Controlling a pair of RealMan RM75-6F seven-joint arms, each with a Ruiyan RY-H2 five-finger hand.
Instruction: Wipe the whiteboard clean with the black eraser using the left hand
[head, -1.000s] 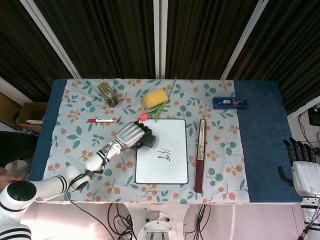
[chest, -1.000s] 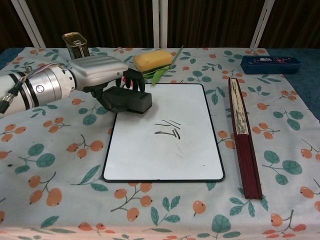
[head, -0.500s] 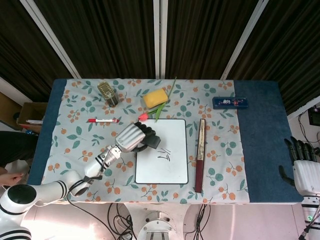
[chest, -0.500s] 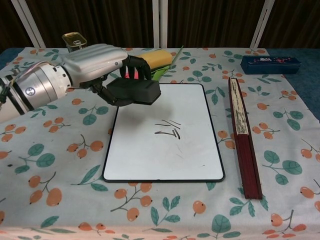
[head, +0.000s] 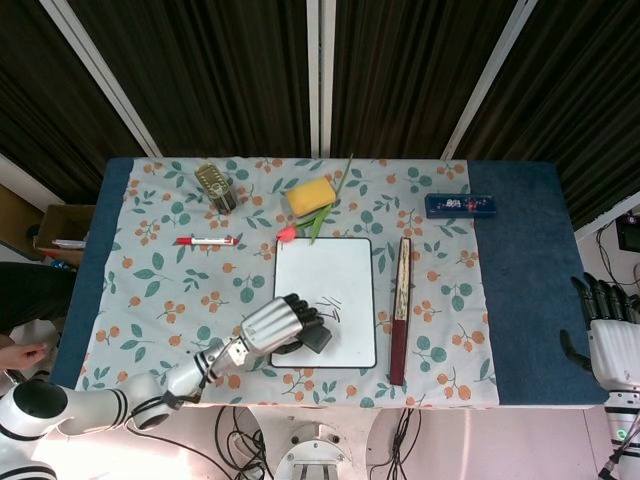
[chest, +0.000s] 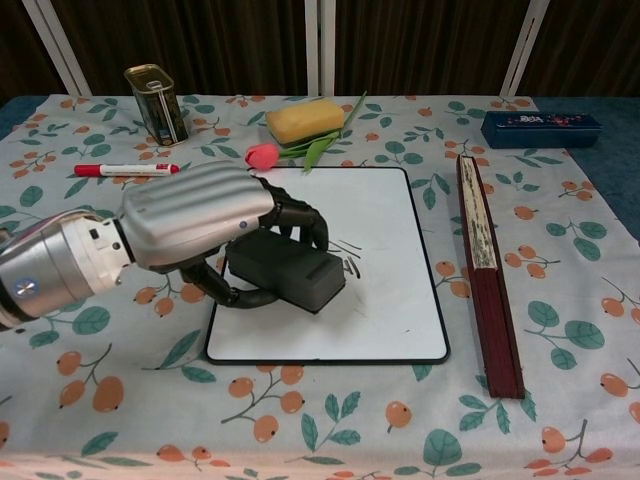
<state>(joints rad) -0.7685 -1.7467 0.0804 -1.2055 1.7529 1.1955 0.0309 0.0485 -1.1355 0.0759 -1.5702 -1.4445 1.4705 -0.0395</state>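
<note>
A desk (head: 520, 290) covered by a floral cloth (chest: 400, 430) carries everything here. A whiteboard (chest: 385, 300) lies flat near the middle, with a few dark pen strokes just right of its centre. The left hand (chest: 195, 225), silver with dark fingers, is curled over the black eraser (chest: 290, 272) and grips it. The eraser sits over the lower left part of the whiteboard, its far end just beside the pen strokes; whether it presses on the board cannot be told. The right hand (head: 605, 335) hangs off the desk's right edge, well apart from everything, holding nothing, fingers straight and slightly apart. A closed folding fan (chest: 485, 265) lies along the whiteboard's right side. Behind the board are a yellow sponge (chest: 304, 120), a pink tulip (chest: 263, 154), a blue case (chest: 541, 128), a tin can (chest: 157, 102) and a red-capped marker (chest: 125, 169).
</note>
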